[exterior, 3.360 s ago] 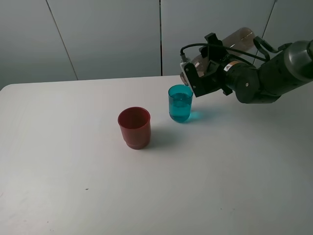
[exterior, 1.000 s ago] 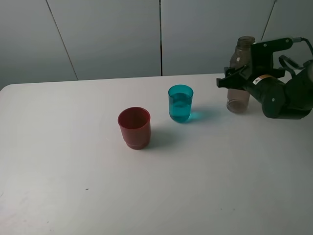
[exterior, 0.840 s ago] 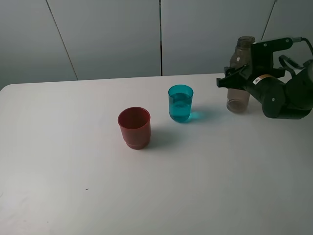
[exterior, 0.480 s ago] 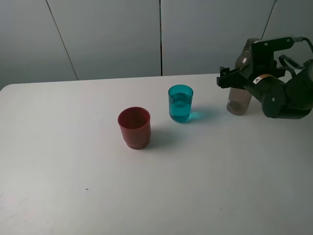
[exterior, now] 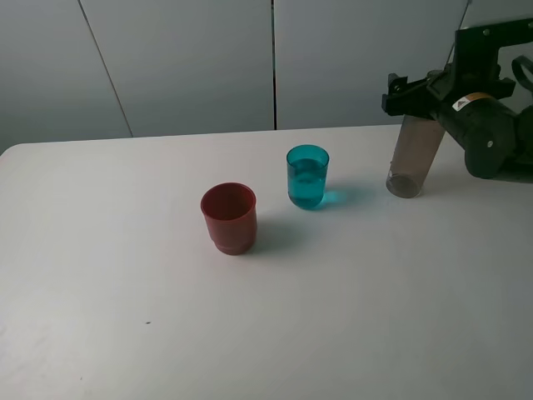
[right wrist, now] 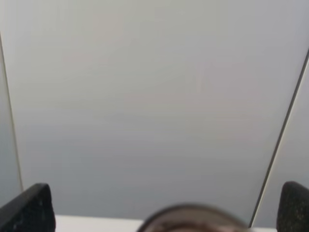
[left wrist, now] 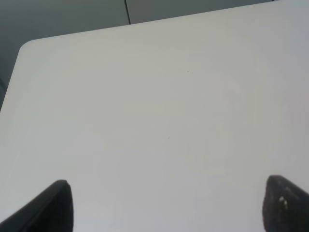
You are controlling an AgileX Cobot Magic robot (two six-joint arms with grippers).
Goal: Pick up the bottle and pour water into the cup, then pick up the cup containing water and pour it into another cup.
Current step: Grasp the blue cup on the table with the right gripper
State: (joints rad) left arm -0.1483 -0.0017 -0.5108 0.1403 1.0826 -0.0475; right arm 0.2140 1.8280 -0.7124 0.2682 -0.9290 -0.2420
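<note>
The smoky bottle (exterior: pixel 413 160) rests with its base on the table at the far right and leans to the right, its upper part hidden behind my right gripper (exterior: pixel 423 97). In the right wrist view that gripper (right wrist: pixel 161 212) is open, its fingertips (right wrist: pixel 30 209) far apart, with the bottle's mouth (right wrist: pixel 193 218) low between them. The teal-blue cup (exterior: pixel 308 176) holds water and stands left of the bottle. The red cup (exterior: pixel 229 217) stands nearer and further left, upright. My left gripper (left wrist: pixel 169 208) is open over bare table, holding nothing.
The white table (exterior: pixel 166 333) stretches wide in front of and left of the cups. A grey panelled wall (exterior: pixel 191 58) runs behind its far edge. The left wrist view shows a rounded table corner (left wrist: pixel 26 46).
My right gripper has opened and risen along the bottle. The bottle, upright a second ago, now leans to the right. Both cups have stayed put.
</note>
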